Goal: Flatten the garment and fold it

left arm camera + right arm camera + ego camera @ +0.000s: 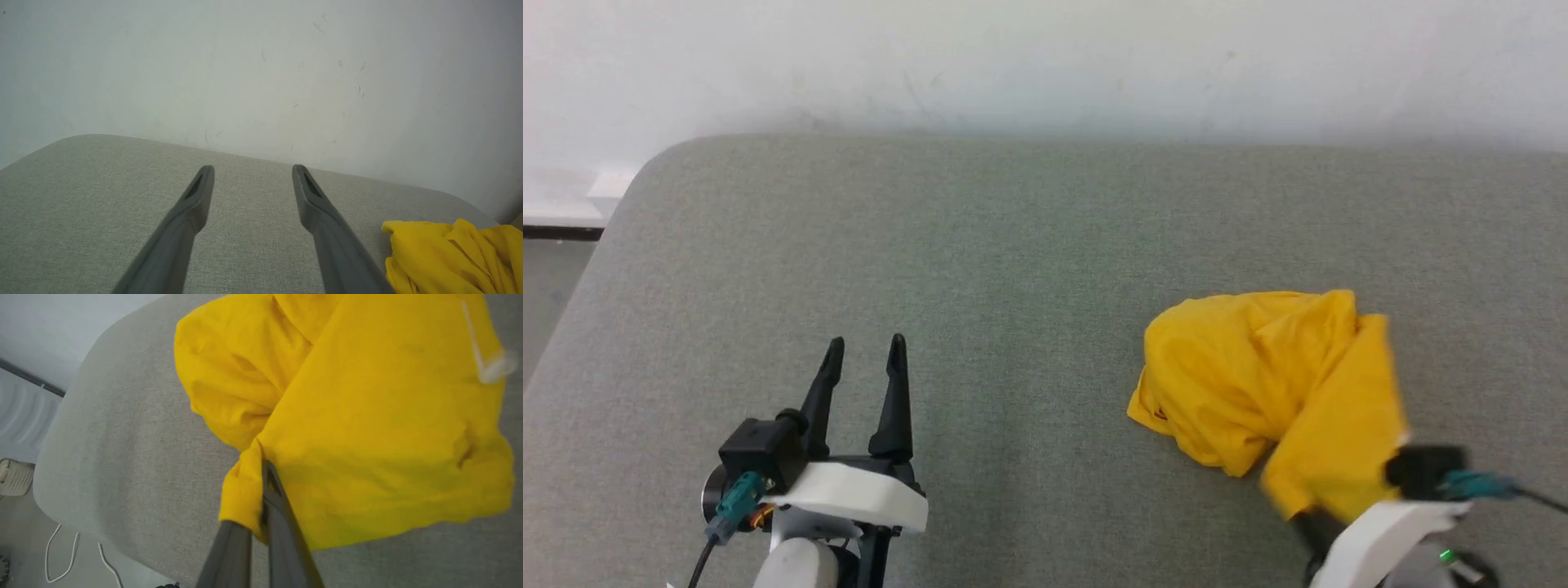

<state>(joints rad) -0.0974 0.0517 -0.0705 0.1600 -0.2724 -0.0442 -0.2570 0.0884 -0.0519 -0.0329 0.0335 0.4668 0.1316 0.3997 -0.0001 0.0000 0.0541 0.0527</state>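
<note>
The mustard-yellow garment (1258, 376) lies crumpled on the right part of the grey padded surface (1013, 261), its print hidden in the folds. One flap of it is lifted and draped over my right gripper (1327, 490), which is shut on a fold of the garment (367, 416); the fingertips are buried in cloth at the gripper (261, 473). A white label (490, 367) shows blurred at the cloth's far edge. My left gripper (864, 347) stands open and empty over the surface at the lower left, well apart from the garment (449, 253); its fingers (196, 196) spread wide.
A pale wall (1045, 65) runs behind the surface. The surface's rounded left corner (645, 180) drops to the floor. In the right wrist view a white cable (61, 555) and a white grilled object (14, 477) lie on the floor beside the surface.
</note>
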